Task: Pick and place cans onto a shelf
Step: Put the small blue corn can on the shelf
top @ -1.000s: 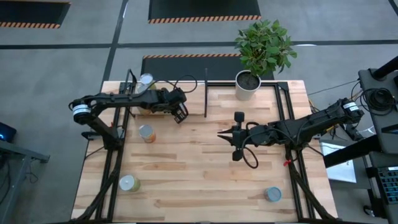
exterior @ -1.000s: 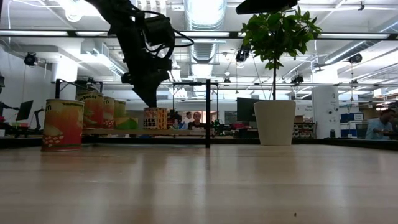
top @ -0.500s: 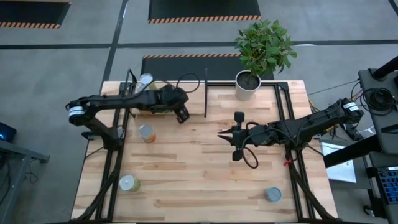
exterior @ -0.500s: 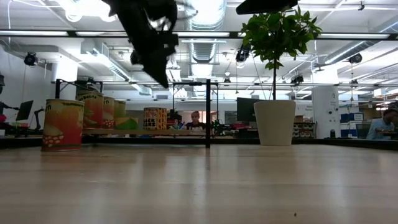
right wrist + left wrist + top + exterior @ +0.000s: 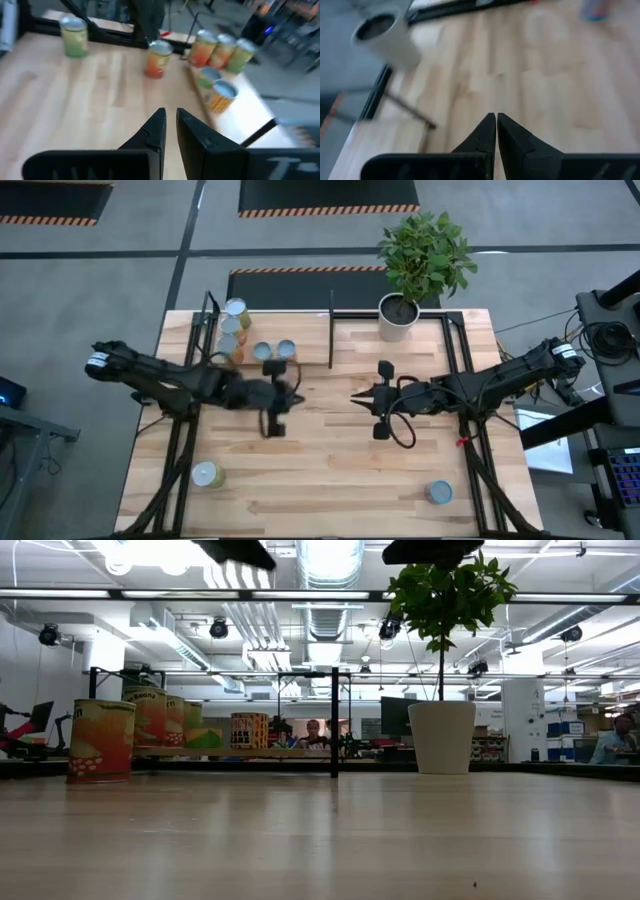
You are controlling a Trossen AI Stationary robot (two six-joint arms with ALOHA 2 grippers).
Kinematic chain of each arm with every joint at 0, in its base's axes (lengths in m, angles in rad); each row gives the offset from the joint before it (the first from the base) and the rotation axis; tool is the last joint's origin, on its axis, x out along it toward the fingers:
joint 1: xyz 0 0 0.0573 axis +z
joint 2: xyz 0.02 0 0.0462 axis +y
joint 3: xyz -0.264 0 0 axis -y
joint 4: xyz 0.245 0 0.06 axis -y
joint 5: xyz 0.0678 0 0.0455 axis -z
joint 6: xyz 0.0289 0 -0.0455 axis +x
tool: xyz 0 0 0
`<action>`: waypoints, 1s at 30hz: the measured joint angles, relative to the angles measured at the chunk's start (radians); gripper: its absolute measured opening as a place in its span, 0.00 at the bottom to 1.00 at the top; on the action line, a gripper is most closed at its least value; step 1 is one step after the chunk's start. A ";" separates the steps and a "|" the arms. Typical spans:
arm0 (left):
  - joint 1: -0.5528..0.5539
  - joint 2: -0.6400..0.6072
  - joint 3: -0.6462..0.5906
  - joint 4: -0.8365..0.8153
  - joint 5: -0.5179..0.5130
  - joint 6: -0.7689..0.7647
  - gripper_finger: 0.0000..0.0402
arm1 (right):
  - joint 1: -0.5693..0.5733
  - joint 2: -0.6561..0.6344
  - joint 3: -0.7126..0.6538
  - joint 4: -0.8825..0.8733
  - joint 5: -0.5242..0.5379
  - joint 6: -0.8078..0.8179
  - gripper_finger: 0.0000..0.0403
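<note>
Several cans stand on the shelf (image 5: 302, 330) at the table's far left, among them two blue-topped ones (image 5: 262, 352) (image 5: 286, 350) and a row by the left post (image 5: 230, 325); they also show in the right wrist view (image 5: 220, 50). One can (image 5: 159, 58) stands on the table in front of the shelf and is hidden under my left arm in the high view. My left gripper (image 5: 295, 393) is shut and empty above mid-table, pointing right. My right gripper (image 5: 354, 395) is shut and empty, pointing left toward it.
A white plant pot (image 5: 398, 315) stands at the far edge, right of the shelf's black divider bar (image 5: 330, 330). One can (image 5: 207, 474) stands near the front left corner and a blue-topped can (image 5: 438, 492) near the front right. People show in the room beyond (image 5: 315, 732).
My left gripper has left the shelf and gone toward the table's near edge and middle, rising out of the low view. The two blue-topped cans it stood over now show uncovered on the shelf. My left arm now covers the can in front of the shelf.
</note>
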 joint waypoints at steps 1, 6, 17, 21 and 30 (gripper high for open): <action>-0.029 -0.009 -0.002 0.007 0.000 0.016 0.00 | 0.004 0.002 0.005 -0.014 -0.014 0.036 0.08; -0.132 -0.043 -0.002 0.017 0.000 0.043 0.00 | 0.050 0.013 0.030 -0.113 -0.126 0.224 0.08; -0.172 -0.051 -0.002 -0.008 -0.018 0.036 0.00 | 0.166 0.187 0.295 -0.636 -0.235 0.734 0.08; -0.172 -0.064 -0.003 0.018 -0.072 0.048 0.00 | 0.190 0.272 0.356 -0.838 -0.368 0.929 0.08; -0.172 -0.086 -0.003 0.074 -0.096 0.078 0.00 | 0.356 0.330 0.313 -0.972 -0.685 1.446 0.07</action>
